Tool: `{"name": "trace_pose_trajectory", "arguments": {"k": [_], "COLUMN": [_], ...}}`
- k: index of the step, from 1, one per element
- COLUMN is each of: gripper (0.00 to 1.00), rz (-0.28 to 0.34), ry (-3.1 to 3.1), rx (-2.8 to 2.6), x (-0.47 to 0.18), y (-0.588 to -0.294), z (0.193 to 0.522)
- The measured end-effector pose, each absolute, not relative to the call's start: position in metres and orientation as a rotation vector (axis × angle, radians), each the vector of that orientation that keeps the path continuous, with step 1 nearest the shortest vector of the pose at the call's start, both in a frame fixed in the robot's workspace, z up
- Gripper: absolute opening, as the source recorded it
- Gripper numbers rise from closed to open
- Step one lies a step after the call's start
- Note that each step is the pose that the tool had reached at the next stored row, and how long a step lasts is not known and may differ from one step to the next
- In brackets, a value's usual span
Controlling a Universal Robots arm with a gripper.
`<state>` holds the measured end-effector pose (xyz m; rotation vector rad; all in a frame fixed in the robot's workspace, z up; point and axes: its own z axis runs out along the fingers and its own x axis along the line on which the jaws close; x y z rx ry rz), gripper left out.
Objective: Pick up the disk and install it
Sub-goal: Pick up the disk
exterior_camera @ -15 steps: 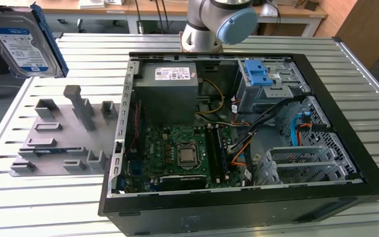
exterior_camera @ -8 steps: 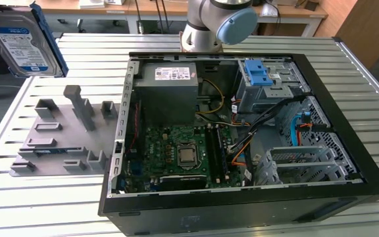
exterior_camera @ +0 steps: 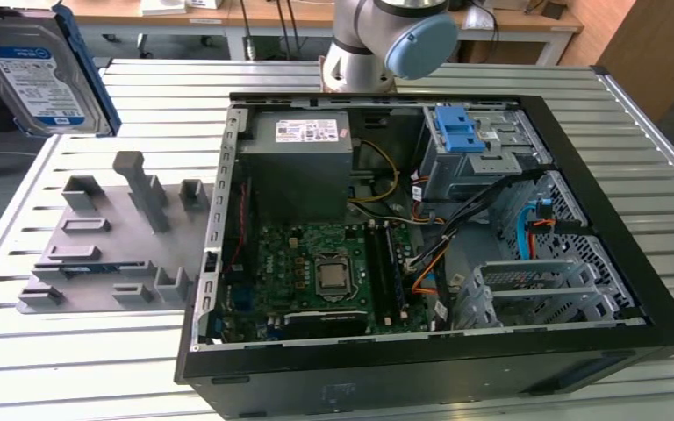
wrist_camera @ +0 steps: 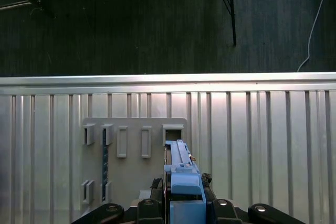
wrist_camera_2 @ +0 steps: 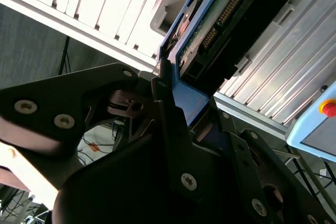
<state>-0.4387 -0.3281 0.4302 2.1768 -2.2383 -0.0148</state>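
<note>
The disk [exterior_camera: 39, 79], a silver hard drive with a white-and-blue label in a blue carrier frame, hangs in the air at the exterior view's upper left, above the table's far corner. In the second wrist view my gripper [wrist_camera_2: 186, 103] is shut on the blue carrier end of the disk [wrist_camera_2: 231, 19], whose circuit-board side shows. The first wrist view has the disk [wrist_camera: 179, 161] edge-on between my fingers [wrist_camera: 206, 181], over the grey fixture plate [wrist_camera: 134, 124].
An open black computer case [exterior_camera: 431, 368] lies on the slatted metal table [exterior_camera: 80, 368], with a drive cage and a bare blue bracket [exterior_camera: 469, 136] at its far right. The grey fixture plate [exterior_camera: 115, 237] sits left of the case. A pendant with a red button [wrist_camera_2: 317, 124] stands nearby.
</note>
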Motion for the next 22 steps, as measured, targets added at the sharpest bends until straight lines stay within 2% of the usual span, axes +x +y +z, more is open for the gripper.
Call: {"name": "trace_pose_trajectory", "arguments": {"k": [22], "gripper": [0.36], "rz": [-0.015], "ry": [-2.238], "rx": [2.177], "x": [-0.4387], "y": [-0.3278], "z": [0.4366]}}
